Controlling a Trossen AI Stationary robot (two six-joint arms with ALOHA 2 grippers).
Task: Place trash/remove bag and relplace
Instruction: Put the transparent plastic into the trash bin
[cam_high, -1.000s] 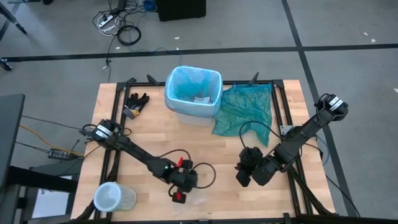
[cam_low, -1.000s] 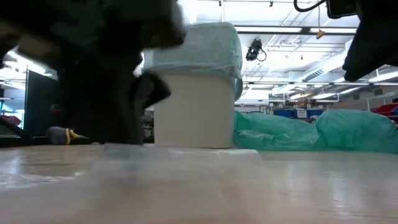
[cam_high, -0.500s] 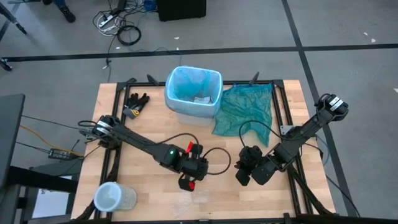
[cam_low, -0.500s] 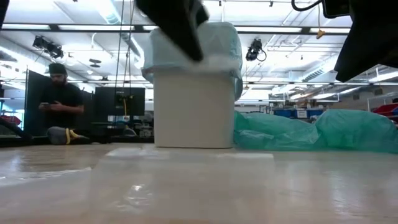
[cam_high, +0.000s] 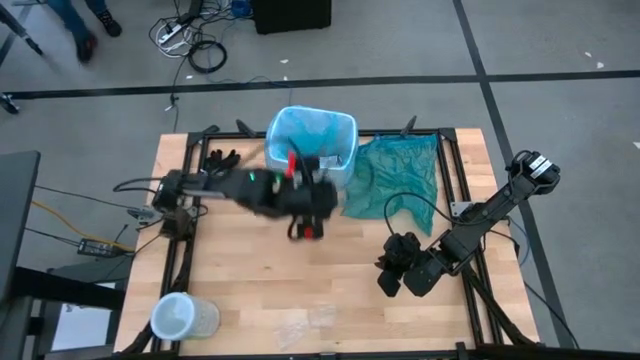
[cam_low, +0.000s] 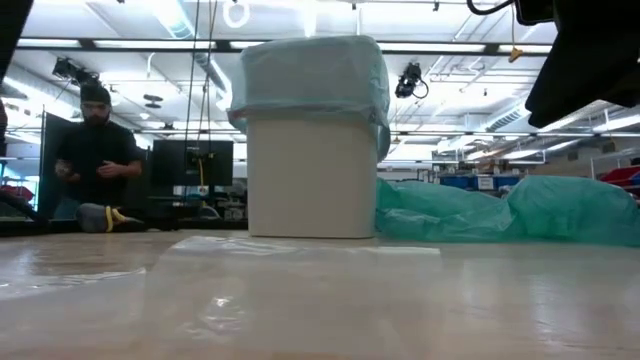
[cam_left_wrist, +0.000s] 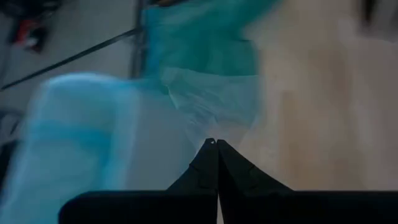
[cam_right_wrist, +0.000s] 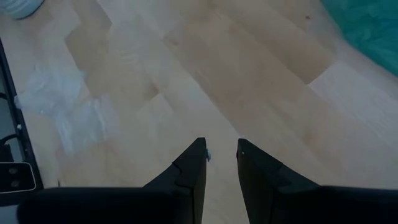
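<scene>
L gripper (cam_high: 312, 212) is up over the table just at the bin's (cam_high: 300, 185) 6 o'clock side, fingers (cam_left_wrist: 214, 165) pressed fully together w/ a thin clear plastic piece hanging from the tips. Its wrist cam looks onto the sky-blue liner (cam_left_wrist: 93, 143) and the teal-green bag (cam_left_wrist: 205, 50) past it.

White bin sits at table's (cam_high: 230, 270) 12 o'clock edge; the light-blue liner is fitted in it and folded over the rim (cam_low: 310, 70). Some pale trash scraps (cam_high: 322, 158) lie inside, at 3 o'clock of the opening.

Teal-green bag lies flat just at bin's 3 o'clock, touching it in the low view.

Clear plastic bits (cam_high: 305, 322) lie near table's 6 o'clock edge; also seen from R wrist (cam_right_wrist: 68, 102).

R gripper (cam_high: 392, 272) waits at table's 4 o'clock, fingers a narrow gap apart, holding nothing.

Black gloves (cam_high: 215, 165) at bin's 9 o'clock. Clear cup (cam_high: 182, 318) upright at 7 o'clock corner.

Person (cam_low: 95, 160) in the room behind.
</scene>
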